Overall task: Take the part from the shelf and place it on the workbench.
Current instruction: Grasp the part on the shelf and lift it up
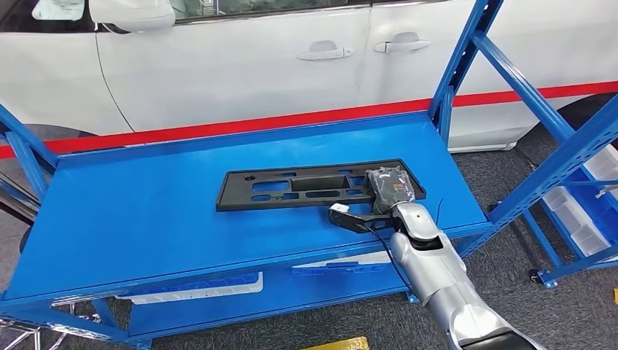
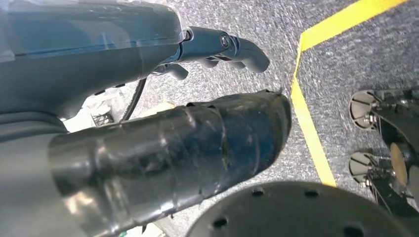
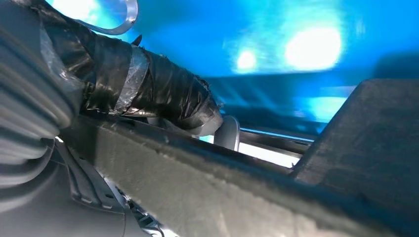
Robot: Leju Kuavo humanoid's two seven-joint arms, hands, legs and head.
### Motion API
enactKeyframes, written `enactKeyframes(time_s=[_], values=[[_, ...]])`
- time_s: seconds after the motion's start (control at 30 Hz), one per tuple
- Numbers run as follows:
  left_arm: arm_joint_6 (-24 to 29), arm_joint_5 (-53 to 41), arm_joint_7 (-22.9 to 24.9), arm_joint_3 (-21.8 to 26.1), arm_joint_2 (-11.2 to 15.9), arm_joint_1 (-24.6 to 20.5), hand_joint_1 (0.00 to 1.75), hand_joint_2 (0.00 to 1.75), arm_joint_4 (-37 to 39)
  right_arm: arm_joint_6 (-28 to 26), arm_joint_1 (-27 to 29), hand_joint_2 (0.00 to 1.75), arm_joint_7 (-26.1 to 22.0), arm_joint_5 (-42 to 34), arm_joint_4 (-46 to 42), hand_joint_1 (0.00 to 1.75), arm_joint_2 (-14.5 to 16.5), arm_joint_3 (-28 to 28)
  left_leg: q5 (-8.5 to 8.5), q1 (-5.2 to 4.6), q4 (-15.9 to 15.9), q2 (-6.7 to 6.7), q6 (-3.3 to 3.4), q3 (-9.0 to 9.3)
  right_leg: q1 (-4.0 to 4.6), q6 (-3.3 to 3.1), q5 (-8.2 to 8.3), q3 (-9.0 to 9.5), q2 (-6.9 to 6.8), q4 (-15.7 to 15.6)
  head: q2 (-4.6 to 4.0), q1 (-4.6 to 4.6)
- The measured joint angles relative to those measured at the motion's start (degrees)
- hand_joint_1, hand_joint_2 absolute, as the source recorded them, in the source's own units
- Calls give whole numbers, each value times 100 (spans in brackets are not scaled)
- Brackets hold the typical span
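The part [image 1: 306, 188] is a long flat black plastic panel with several cut-outs, lying across the middle of the blue shelf top [image 1: 146, 211]. My right hand [image 1: 390, 188] sits over the panel's right end. In the right wrist view its black-taped thumb [image 3: 158, 94] lies over the rim of the part [image 3: 207, 187], gripping that edge. My left hand [image 2: 173, 123] hangs above the grey floor; its thick thumb and darker fingers [image 2: 232, 47] are apart and hold nothing.
A white car [image 1: 240, 58] stands close behind the shelf. Blue uprights [image 1: 466, 51] rise at the shelf's right end, and a slanted blue rack with white bins [image 1: 583, 211] stands further right. A lower shelf [image 1: 218, 292] lies beneath. A yellow line [image 2: 309, 123] marks the floor.
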Motion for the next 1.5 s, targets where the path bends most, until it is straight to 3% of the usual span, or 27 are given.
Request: enactKeyframes(time_s=[0.07, 0.27, 0.63, 0.83, 0.97, 1.03, 1.13, 1.17, 1.2, 1.23, 1.3, 1.33, 1.4, 1.5], values=[[-14, 178, -175, 14, 13, 12, 0, 175, -3, 64, 29, 175, 26, 70, -91, 175, 50, -6, 0, 0, 0, 2, 0, 0, 2, 0, 0, 2, 2, 0, 0, 1], [-106, 392, -421, 103, 114, 36, 0, 175, -3, 234, 165, 175, 138, 181, -431, 175, 282, -6, 0, 0, 0, 5, 0, 0, -3, 1, 1, -2, 10, 0, 0, 1], [-62, 380, -409, 108, 137, 57, 0, 175, -2, 188, 308, 175, 113, 167, -684, 175, 299, -6, -2, 0, 0, 5, -2, -1, -2, 0, 0, -4, 9, 0, 0, -1], [19, 514, -167, -61, 140, 51, 0, 175, 5, 106, 1142, 175, -152, 136, -2489, 175, 42, 0, -12, -9, 10, 5, 4, -29, -11, 7, 2, -28, 12, -9, 0, 0], [92, 516, -84, -176, 172, 43, 0, 175, 21, 150, 1233, 175, -178, 120, -3130, 175, 7, 61, 10, -11, -57, 15, 101, 5, -32, 69, -4, -9, 11, -32, -1, -1], [101, 522, -63, -210, 174, 38, 0, 175, 24, 150, 1258, 175, -192, 118, -3345, 175, -26, 88, 86, 29, -178, 38, 141, 65, -28, 102, -192, -77, 10, 182, 0, 0], [101, 562, -34, -254, 174, 30, 0, 175, 26, 144, 1316, 175, -233, 118, -3595, 175, -130, 184, 114, 49, -211, 51, 160, 76, -89, 166, -741, -489, 8, 1144, 0, 1], [101, 580, -28, -270, 175, 28, 0, 175, 27, 145, 1348, 175, -240, 115, -3670, 175, -167, 227, 108, 54, -198, 52, 154, 69, -125, 195, -798, -596, 6, 1381, 0, 1], [101, 598, -22, -285, 175, 26, 0, 175, 27, 149, 1375, 175, -243, 111, -3738, 175, -203, 268, 100, 63, -180, 52, 142, 62, -162, 227, -745, -622, 1, 1440, 0, 1], [100, 615, -17, -297, 175, 26, 0, 175, 28, 153, 1393, 175, -243, 104, -3801, 175, -234, 308, 86, 81, -151, 52, 119, 54, -200, 261, -582, -539, -6, 1271, 0, 1], [99, 634, -6, -317, 183, 28, 0, 175, 35, 160, 1402, 175, -244, 84, -3911, 175, -281, 373, 38, 113, -59, 51, 35, 20, -256, 336, -236, -197, -19, 594, 0, 3], [98, 640, -2, -326, 191, 27, 0, 175, 42, 161, 1403, 175, -243, 73, -3959, 175, -292, 402, 22, 119, -10, 47, -15, -4, -255, 333, -128, -77, -7, 343, 0, 2], [94, 645, 1, -337, 207, 24, 0, 175, 56, 166, 1403, 175, -243, 59, -4025, 175, -314, 451, 35, 112, 47, 31, -110, -54, -222, 266, -106, -45, 31, 207, 0, 0], [78, 669, 9, -347, 207, 28, 0, 175, 56, 198, 1394, 175, -243, 41, -4061, 175, -336, 537, 15, 149, 96, 22, -219, -134, -202, 85, -20, -155, 38, 189, 0, -4]])
